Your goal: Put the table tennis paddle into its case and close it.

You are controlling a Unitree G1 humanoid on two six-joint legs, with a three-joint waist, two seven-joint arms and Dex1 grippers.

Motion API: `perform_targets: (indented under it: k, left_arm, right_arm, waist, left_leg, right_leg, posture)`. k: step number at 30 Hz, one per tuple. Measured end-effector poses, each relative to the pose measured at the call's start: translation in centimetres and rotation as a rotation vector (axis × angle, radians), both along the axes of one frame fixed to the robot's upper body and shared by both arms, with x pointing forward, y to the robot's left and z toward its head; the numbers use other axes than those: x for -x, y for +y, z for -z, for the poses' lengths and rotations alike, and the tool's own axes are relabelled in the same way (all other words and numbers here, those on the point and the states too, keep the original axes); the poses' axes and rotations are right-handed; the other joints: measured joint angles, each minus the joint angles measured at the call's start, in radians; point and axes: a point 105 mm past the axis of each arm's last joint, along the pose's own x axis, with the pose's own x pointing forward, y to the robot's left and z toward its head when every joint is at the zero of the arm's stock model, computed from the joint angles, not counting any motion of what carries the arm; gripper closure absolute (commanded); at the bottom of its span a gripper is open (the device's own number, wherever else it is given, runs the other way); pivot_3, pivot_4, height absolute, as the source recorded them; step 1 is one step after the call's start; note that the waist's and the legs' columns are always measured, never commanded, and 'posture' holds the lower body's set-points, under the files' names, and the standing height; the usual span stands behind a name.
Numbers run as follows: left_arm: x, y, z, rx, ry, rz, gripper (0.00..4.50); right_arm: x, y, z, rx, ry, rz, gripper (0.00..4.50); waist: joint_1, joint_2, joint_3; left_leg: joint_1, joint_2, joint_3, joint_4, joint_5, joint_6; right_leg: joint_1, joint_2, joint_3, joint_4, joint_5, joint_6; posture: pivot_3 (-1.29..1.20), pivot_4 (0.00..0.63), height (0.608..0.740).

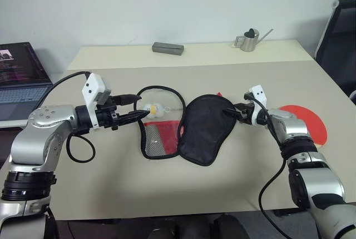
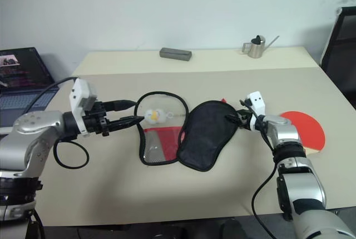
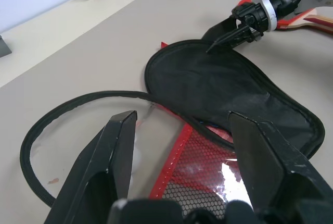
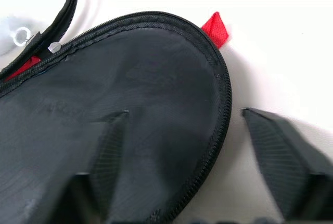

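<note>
Lying unzipped and spread open on the beige tabletop [image 1: 222, 183]: the paddle-shaped case [image 1: 183, 128], its black fabric half [image 1: 204, 129] flipped toward the robot's right, its other half [image 1: 158, 133] outlined by a black zipper trim loop with red mesh and a glossy clear panel inside. Holds no paddle; interior of the open half shows just mesh lining and bare tabletop through the loop. Small white-and-yellow plush charm [image 1: 154, 108] resting within the far part of that loop, close to the tips of the left gripper [image 1: 136, 107]. Left gripper hovering just above the case's left edge, jaws parted, nothing between them, mesh and zipper loop seen beyond its black fingers [image 3: 117, 151] in the left wrist view. Right gripper [image 1: 235, 111] at the far right edge of the black half, jaws straddling the zippered rim in the right wrist view, one finger [image 4: 106, 151] over the black fabric, the other [image 4: 276, 151] over the tabletop; fabric not yet pinched. Small red tab [image 4: 216, 27] poking out at that rim. Round red table tennis paddle [image 1: 306, 121] flat on the tabletop to the right of the case, outside it, behind the right forearm. Farther back: grey rectangular block [image 1: 168, 48], small metal watering can [image 1: 250, 40]. Open laptop [image 1: 19, 72] off the tabletop's left side.
</note>
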Motion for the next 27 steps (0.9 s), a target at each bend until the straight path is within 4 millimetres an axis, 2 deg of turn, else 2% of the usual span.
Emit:
perform_targets:
  k: [7, 18, 27]
  left_arm:
    - [0.0, 0.2, 0.3, -0.010, 0.004, -0.014, 1.45]
    - [1.4, -0.3, 2.0, -0.022, 0.063, 0.018, 1.45]
    - [1.9, -0.7, 2.2, -0.027, 0.069, 0.034, 1.45]
  right_arm:
    - [-0.5, -0.3, -0.1, 0.146, -0.070, -0.006, 4.46]
    - [-1.6, 1.0, -2.0, 0.301, -0.180, -0.077, 4.49]
    - [-3.0, 2.1, -3.9, 0.436, -0.264, -0.106, 4.49]
  waist:
    - [-0.003, 0.000, 0.000]
    - [-0.005, 0.000, 0.000]
    - [-0.005, 0.000, 0.000]
  left_leg:
    - [0.000, 0.000, 0.001, 0.000, 0.000, 0.000]
    - [-0.001, 0.001, 0.002, 0.000, 0.000, -0.001]
    - [-0.002, 0.002, 0.003, 0.000, 0.000, -0.001]
  right_leg:
    - [-0.001, 0.000, 0.000, 0.000, 0.000, 0.000]
    - [-0.003, 0.001, 0.001, 0.001, 0.000, -0.001]
    - [-0.005, 0.001, 0.002, 0.001, 0.001, -0.001]
  posture:
    - [0.00, 0.150, 0.740]
    - [0.00, 0.150, 0.740]
    - [0.00, 0.150, 0.740]
